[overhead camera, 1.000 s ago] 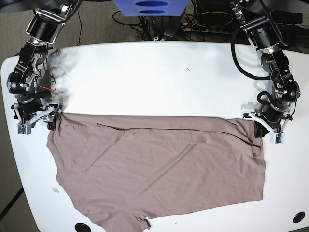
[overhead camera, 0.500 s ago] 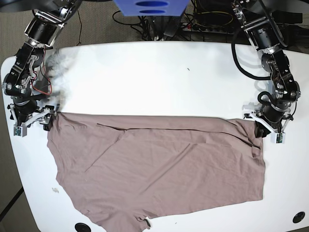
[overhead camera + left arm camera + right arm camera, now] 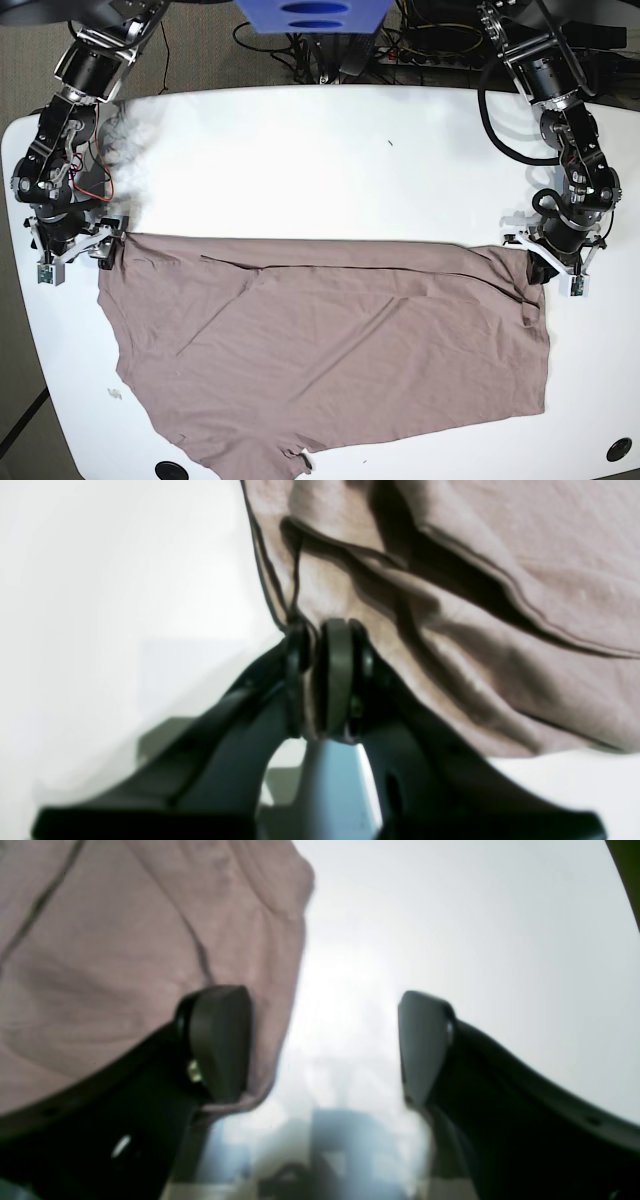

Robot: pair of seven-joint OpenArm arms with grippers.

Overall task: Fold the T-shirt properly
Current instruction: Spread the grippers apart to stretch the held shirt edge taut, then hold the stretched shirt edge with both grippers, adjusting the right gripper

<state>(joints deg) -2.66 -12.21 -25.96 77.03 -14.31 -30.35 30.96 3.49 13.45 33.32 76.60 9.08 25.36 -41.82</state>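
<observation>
No text, label, brand, number or sign can be read in any view; the plain dusty mauve-brown T-shirt bears no print.

A white table is carrying the T-shirt, which is lying spread flat across its near half, reaching toward the near edge and right side.
</observation>
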